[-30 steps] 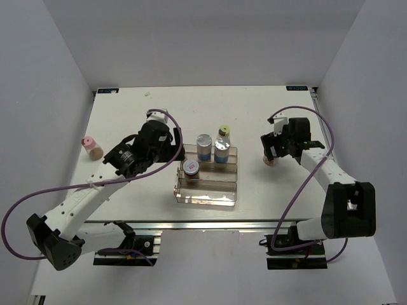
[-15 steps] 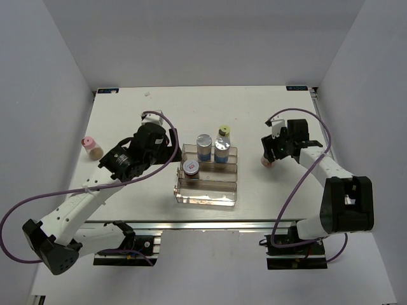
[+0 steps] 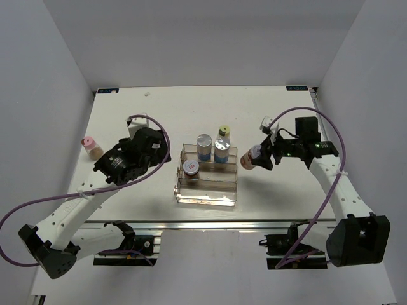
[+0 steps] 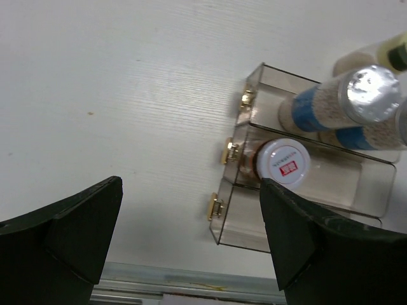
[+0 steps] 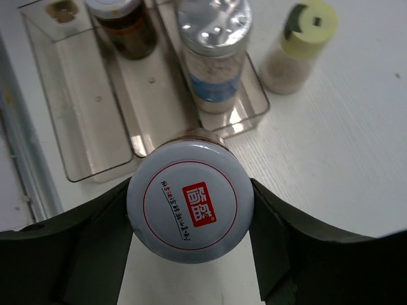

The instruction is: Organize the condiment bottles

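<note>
White-lidded jar [image 5: 191,200] with red logo, clamped between the dark fingers [image 5: 86,254] of the right gripper [image 5: 191,213], above a clear rack [image 5: 82,127], silver-lidded blue-label jar [image 5: 213,47] in end trough, brown jar [image 5: 127,28] in middle trough, yellow-green capped bottle [image 5: 299,44] just beside rack on white table [image 5: 337,165].

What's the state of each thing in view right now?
rack: holds three jars
left gripper: jaws open, empty
right gripper: jaws shut on held jar
held jar: gripped beside rack's right end
racked jar: upright, middle tier
left silver-lidded jar: upright, back tier
right silver-lidded jar: upright, back tier
yellow-green-capped bottle: upright, behind rack
pink-capped bottle: upright, far left of rack
</note>
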